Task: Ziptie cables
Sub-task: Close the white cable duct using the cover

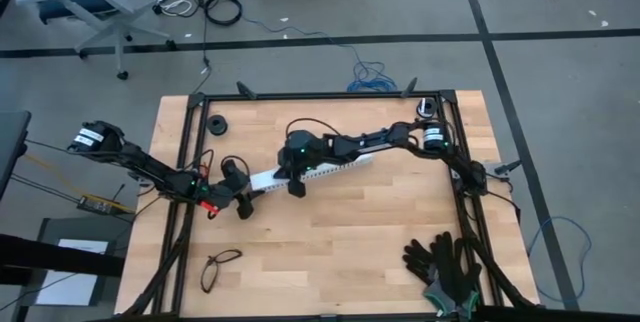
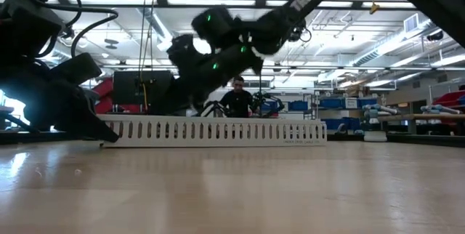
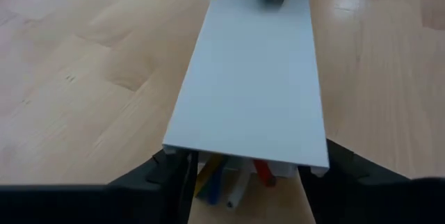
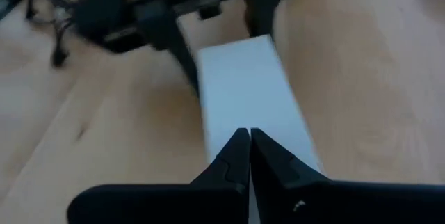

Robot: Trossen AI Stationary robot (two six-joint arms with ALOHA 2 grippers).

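1. Cables (image 3: 224, 179) show only as short coloured ends (yellow, blue, white, red) poking from under the near end of the white rail (image 1: 322, 169), low in the left wrist view; the rest is hidden inside it.
2. The rail lies diagonally at the centre of the high view, on the table (image 1: 360, 252).
3. Left gripper (image 1: 243, 202) straddles that end, fingers spread either side.
4. Right gripper (image 1: 297, 188) sits over the rail's top, fingers pressed together, holding nothing.
5. Risk, as I judge it: with the ends barely exposed, a push along the lid could slide the rail and drag or pinch the wires.
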